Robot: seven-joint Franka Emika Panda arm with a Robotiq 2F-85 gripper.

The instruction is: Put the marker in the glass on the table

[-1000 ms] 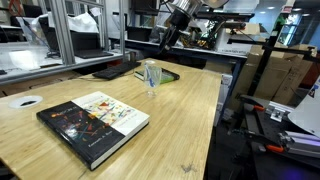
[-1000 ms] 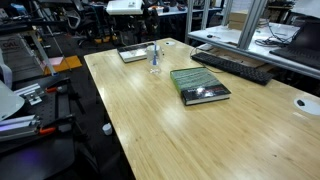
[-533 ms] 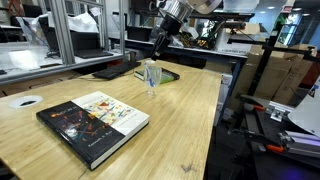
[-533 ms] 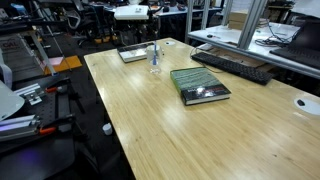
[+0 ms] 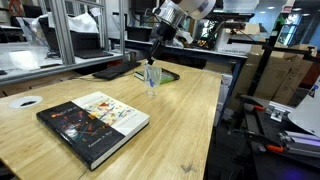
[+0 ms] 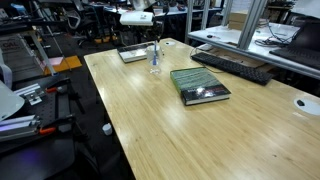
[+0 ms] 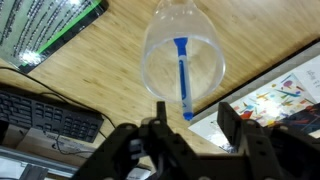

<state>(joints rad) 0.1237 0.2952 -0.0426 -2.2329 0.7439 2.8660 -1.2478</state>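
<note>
A clear glass [image 5: 151,77] stands upright on the wooden table, also seen in an exterior view [image 6: 154,57]. In the wrist view I look down into the glass [image 7: 182,60] and a blue marker [image 7: 183,78] stands inside it, leaning against the wall. My gripper [image 7: 192,115] is open and empty, above the glass and apart from it. In an exterior view the gripper [image 5: 157,38] hangs over the glass.
A colourful book [image 5: 93,118] lies on the wooden table [image 5: 180,130] in front of the glass. A dark book or notebook [image 5: 160,73] lies just behind the glass. A black keyboard [image 6: 232,65] lies along the table's side.
The arm has swung across toward the glass, and the gripper now hangs over it. Glass and books have not moved.
</note>
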